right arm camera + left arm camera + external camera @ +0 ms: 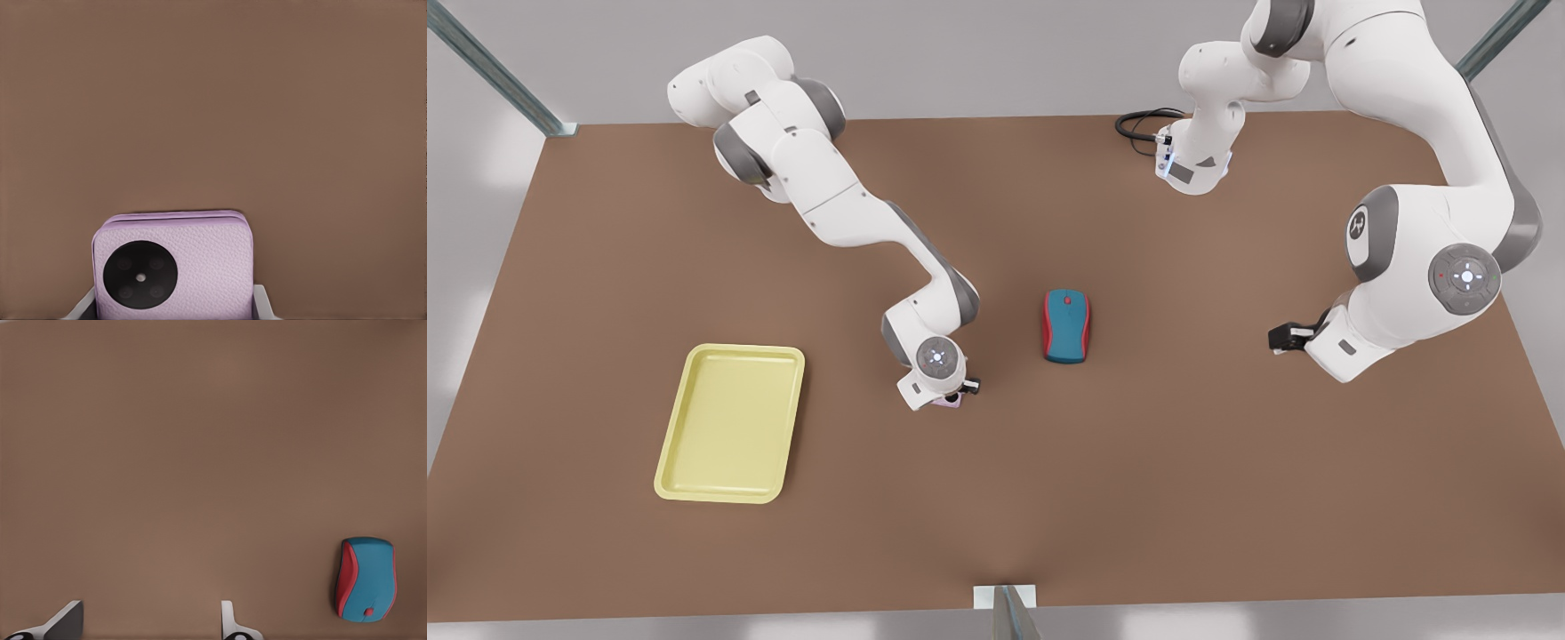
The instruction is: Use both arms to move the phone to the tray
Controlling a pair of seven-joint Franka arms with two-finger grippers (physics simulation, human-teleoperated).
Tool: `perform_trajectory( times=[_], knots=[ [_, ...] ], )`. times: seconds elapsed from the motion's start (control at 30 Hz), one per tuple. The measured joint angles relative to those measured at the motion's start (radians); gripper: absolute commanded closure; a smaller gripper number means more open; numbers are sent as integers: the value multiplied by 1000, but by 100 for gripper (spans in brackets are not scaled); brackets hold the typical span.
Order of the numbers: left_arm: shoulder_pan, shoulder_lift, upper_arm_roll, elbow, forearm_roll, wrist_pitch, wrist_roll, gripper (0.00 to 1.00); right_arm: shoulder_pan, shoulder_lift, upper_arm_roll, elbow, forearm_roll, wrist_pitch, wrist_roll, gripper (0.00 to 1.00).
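my brown table (1156, 462) carries the pale yellow tray (731, 423) and, well apart, a blue-and-red computer mouse (1066, 326).

Two white jointed robot arms (845, 213) (1414, 133), glossy rounded shells, grey joint sections between links. Round grey end caps with a lit white centre dot and small button marks on two joints. Grey circular logo badge on one arm's elbow shell. Small black two-finger grippers (967, 388) (1286, 338), pale grey fingertips (67, 621). Black looped cable (1143, 123) and a blue-lit module at one arm's base.
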Motion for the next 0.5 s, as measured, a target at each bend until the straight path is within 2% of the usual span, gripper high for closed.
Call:
perform_trajectory(
  times=[0.13,0.33,0.5],
  knots=[
    [0,0,1,1,-1,0,1,0,-14,-40,0,-29,3,2,-9,32],
    [0,0,1,2,-3,1,2,0,-193,-209,-6,-224,-2,4,-72,32],
    [0,0,1,1,-4,1,3,0,-312,-284,-129,-341,-5,-2,-197,32]
  ],
)
